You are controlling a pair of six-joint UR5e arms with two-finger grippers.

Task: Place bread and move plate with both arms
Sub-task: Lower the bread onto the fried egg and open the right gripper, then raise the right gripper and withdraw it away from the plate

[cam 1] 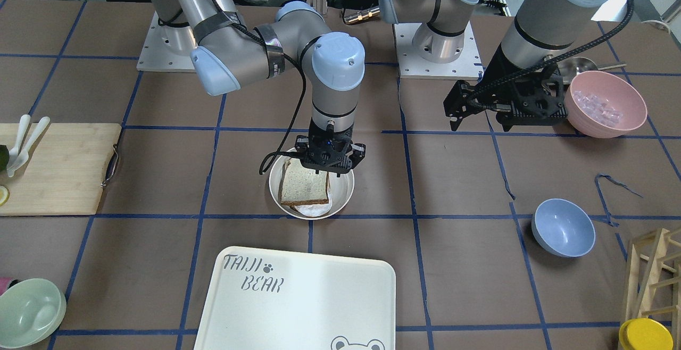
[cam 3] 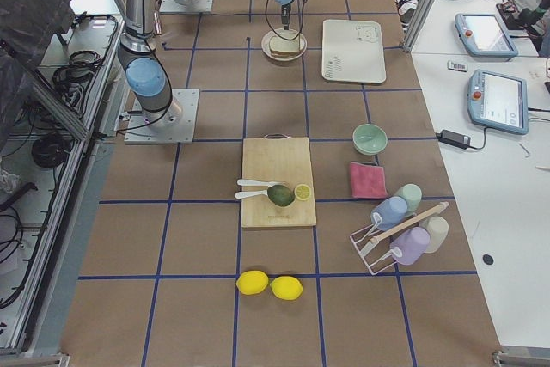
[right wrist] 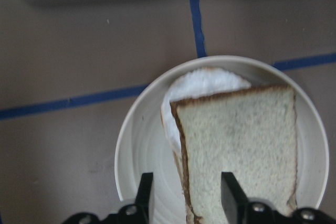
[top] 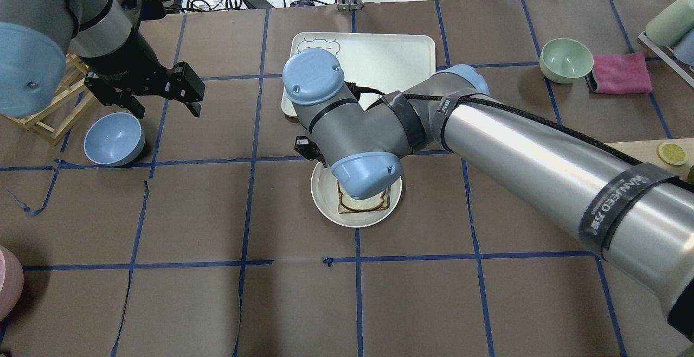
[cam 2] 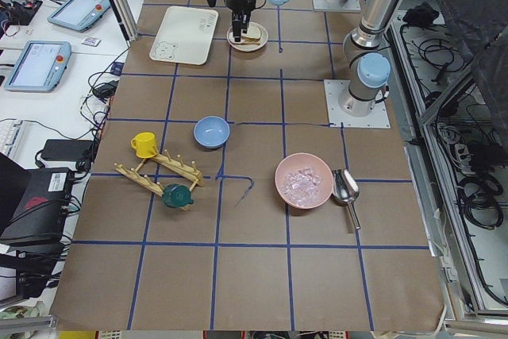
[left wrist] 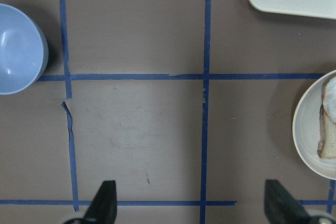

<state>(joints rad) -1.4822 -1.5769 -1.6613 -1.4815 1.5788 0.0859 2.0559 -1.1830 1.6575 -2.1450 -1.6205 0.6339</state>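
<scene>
The plate [cam 1: 274, 190] sits mid-table, also in the overhead view [top: 325, 201] and the right wrist view [right wrist: 137, 145]. The bread [cam 1: 303, 184], speckled with a dark crust, lies flat in it on top of a white-covered slice [right wrist: 202, 85]. My right gripper [cam 1: 325, 172] hangs just over the plate's robot-side edge. Its fingers [right wrist: 144, 192] stand apart over the bread's [right wrist: 247, 145] near corner and grip nothing. My left gripper [top: 168, 108] is open and empty above bare table [left wrist: 191, 203], well to the plate's side. The plate's rim [left wrist: 307, 129] shows at the left wrist view's right edge.
The "TAIJI BEAR" tray [cam 1: 298, 297] lies just beyond the plate. A blue bowl [top: 114, 139] sits near my left gripper, with a wooden rack [top: 49, 113] beside it. A pink bowl [cam 1: 604, 102] stands by the left arm. A cutting board [cam 1: 53, 169] and a green bowl [top: 566, 59] are on the right side.
</scene>
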